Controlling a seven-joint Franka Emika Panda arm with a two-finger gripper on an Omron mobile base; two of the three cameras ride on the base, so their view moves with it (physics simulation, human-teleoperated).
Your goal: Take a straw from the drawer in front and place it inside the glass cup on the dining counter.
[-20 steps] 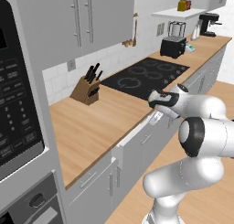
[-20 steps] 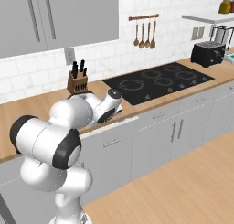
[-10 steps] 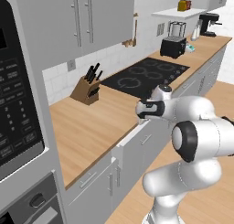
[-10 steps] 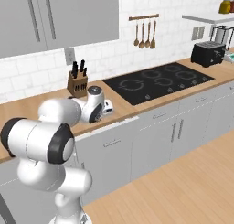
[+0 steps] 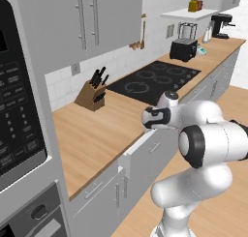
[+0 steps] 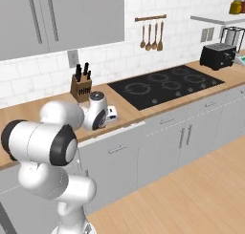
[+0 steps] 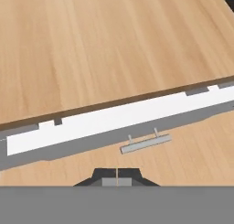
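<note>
Drawer [image 7: 114, 122] slightly open, gripper [image 7: 117, 182] farther back

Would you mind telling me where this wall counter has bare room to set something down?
The light-wood wall counter lies bare from the wooden knife block forward to its front edge, above the slightly open grey drawer, and leftward toward the microwave. It is crowded at the black cooktop and around the black toaster.

arm [image 5: 208, 134]: bent, raised | fingers [image 7: 109, 182]: pressed together, empty
</note>
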